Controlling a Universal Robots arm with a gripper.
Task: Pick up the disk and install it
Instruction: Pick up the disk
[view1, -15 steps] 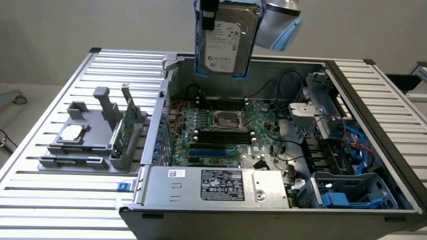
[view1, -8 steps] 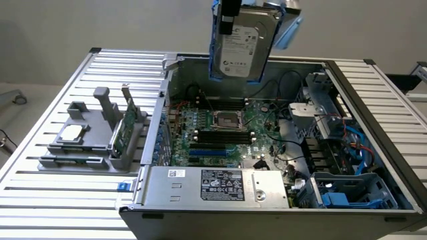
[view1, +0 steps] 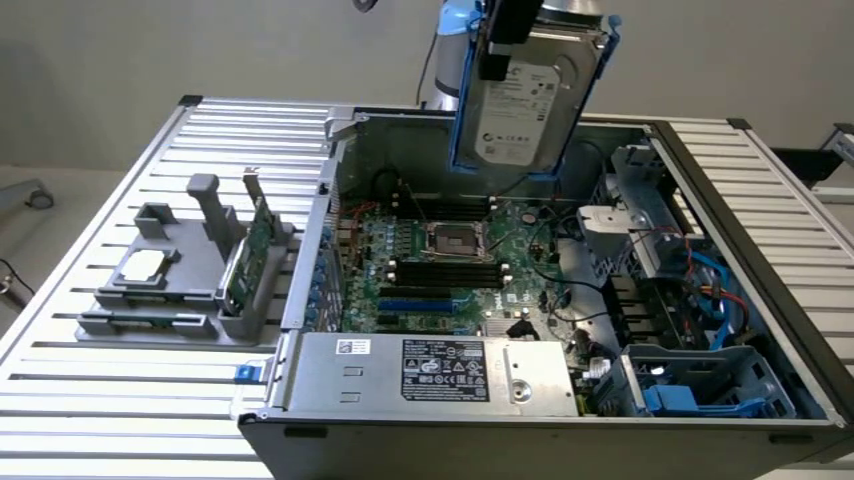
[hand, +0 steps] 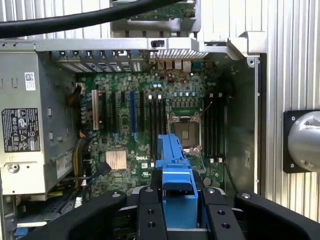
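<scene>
The disk (view1: 527, 105), a silver-grey hard drive with a white label in a bright blue carrier, hangs upright above the back of the open computer case (view1: 334, 200). My gripper (view1: 514, 55) is shut on its upper end. In the wrist view the blue carrier (hand: 175, 170) sits edge-on between my black fingers (hand: 150, 215), with my gripper (hand: 177, 212) clamped on it. Below it lies the motherboard (hand: 150, 125).
Inside the case are a green motherboard (view1: 441, 260), a grey power supply (view1: 441, 370) at the front and a blue drive bay (view1: 707, 385) at the exterior view's right. A grey fixture (view1: 187, 270) at the exterior view's left holds a green card (view1: 254, 250) and a silver chip (view1: 144, 265).
</scene>
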